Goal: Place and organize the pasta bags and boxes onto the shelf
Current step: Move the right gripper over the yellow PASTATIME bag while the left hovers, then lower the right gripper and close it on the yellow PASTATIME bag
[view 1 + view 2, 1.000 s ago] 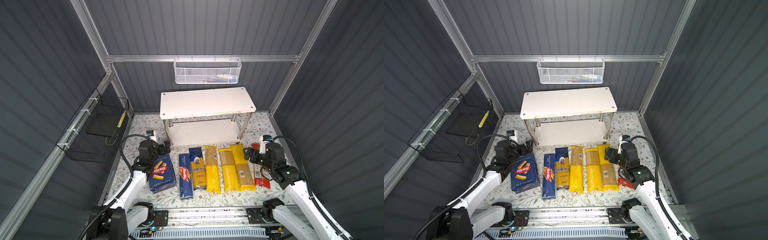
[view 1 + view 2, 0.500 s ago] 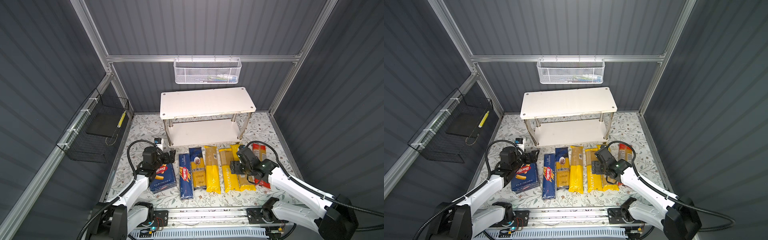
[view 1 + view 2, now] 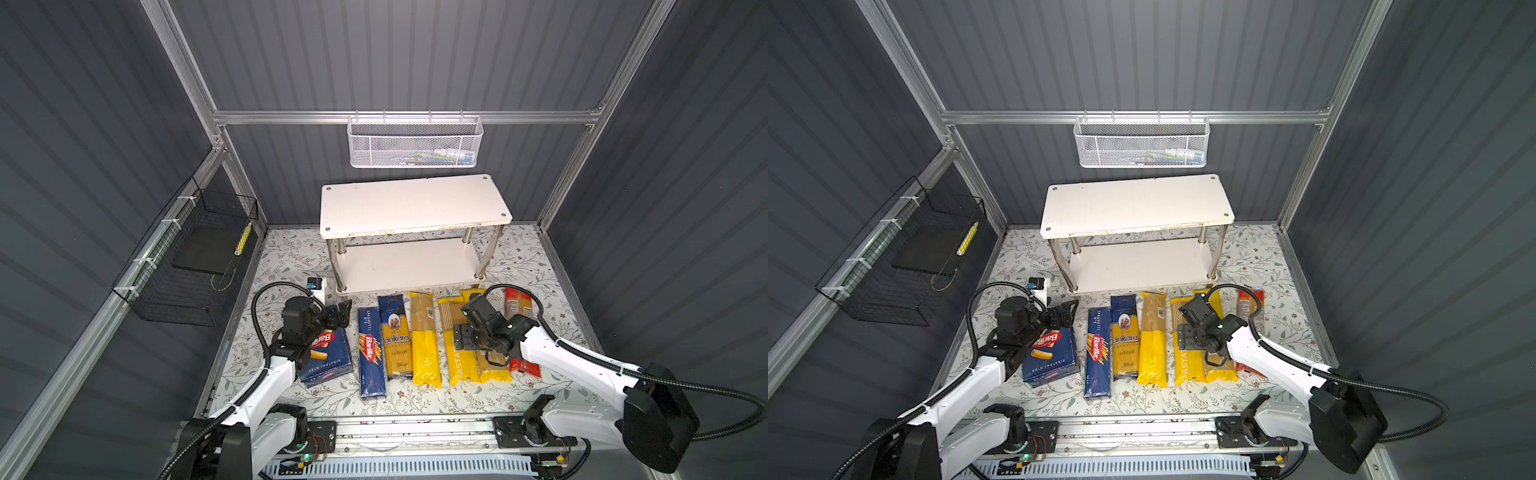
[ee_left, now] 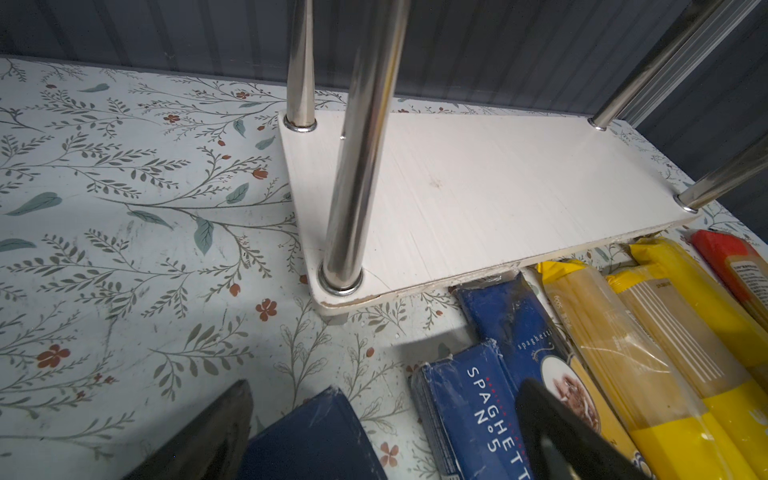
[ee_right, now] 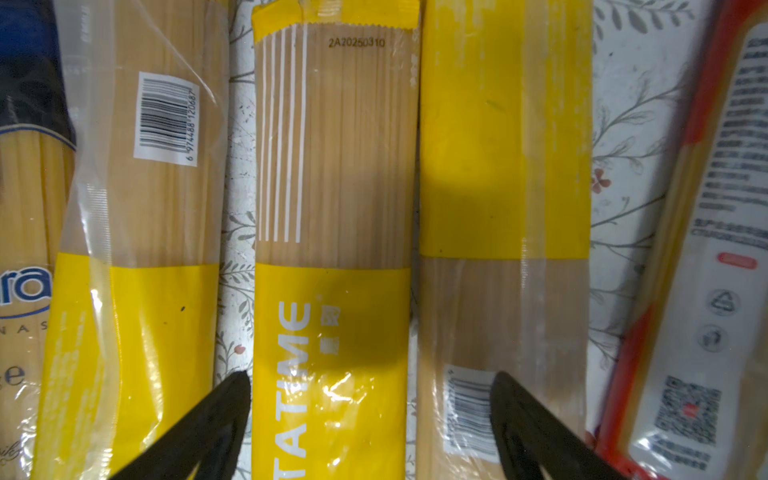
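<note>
right gripper (image 5: 370,380) holds its jaws wide and empty astride the pastatime bag (image 5: 332,199), likely to pinch its narrow width; left gripper (image 4: 384,388) has jaws open, empty, over the rigatoni box (image 4: 311,440).

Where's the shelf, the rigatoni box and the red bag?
shelf (image 3: 415,203): in a top view, bare top board.
rigatoni box (image 3: 334,357): in a top view, blue front.
red bag (image 3: 517,303): in a top view, far end.
</note>
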You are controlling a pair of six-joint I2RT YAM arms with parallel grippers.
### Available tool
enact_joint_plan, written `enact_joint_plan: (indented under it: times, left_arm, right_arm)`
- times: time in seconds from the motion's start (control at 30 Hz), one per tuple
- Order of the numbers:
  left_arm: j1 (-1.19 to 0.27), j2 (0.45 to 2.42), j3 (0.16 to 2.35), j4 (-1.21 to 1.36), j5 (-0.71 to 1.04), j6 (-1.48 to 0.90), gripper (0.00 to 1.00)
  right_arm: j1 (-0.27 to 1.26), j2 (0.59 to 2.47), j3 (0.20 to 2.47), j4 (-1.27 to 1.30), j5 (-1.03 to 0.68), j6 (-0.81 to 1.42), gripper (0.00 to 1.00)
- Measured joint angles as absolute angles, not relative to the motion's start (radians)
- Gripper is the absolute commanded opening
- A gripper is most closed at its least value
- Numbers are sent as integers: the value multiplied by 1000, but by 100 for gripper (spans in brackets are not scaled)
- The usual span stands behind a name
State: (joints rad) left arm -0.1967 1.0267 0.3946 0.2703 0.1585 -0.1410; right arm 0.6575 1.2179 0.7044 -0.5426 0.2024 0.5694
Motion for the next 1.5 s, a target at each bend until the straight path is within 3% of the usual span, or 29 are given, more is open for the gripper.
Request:
enact_joint_plan:
  times: [0.57, 1.5]
  left_arm:
    - [-197, 1058, 395, 270, 183, -137, 100]
    - [-197, 1051, 395, 269, 185, -134, 100]
  right_arm:
    - [712, 1279, 689, -502, 192, 671, 91]
    - [726, 1449, 764, -474, 210, 658, 91]
